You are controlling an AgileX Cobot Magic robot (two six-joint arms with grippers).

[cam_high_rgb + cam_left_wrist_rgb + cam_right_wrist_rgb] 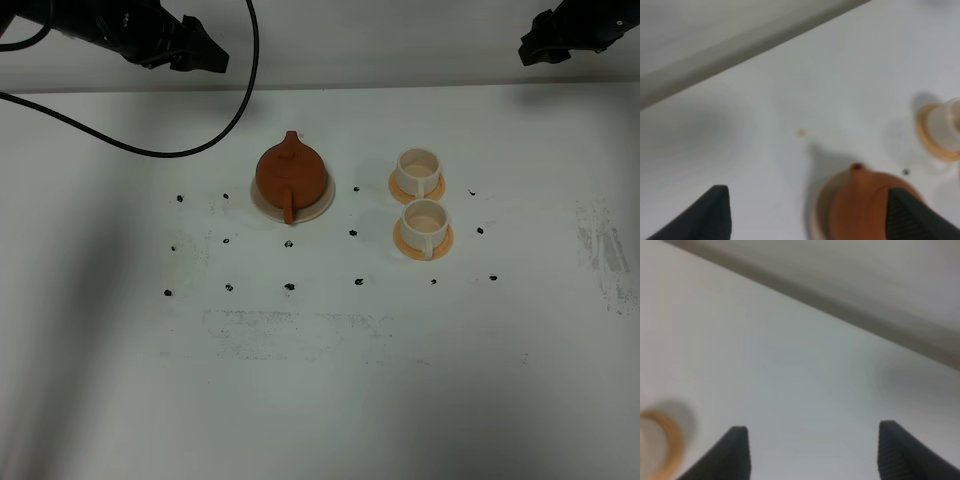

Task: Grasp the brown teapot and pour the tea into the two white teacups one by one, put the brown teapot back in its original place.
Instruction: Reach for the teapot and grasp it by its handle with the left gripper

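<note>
The brown teapot (288,172) sits upright on its cream saucer (322,203) left of the table's middle, handle toward the front; the left wrist view also shows the teapot (865,207). The two white teacups (418,168) (424,222) stand on orange coasters to its right, one behind the other. One cup (946,125) shows blurred in the left wrist view. My left gripper (205,52) (806,192) hovers open behind and left of the teapot, holding nothing. My right gripper (535,45) (813,429) is open at the far right, with a cup's coaster (667,445) at the view's edge.
Small black marks (289,286) dot the white table around the teapot and cups. A black cable (235,110) loops down from the left arm behind the teapot. Scuffed patches mark the table (600,240) at the right.
</note>
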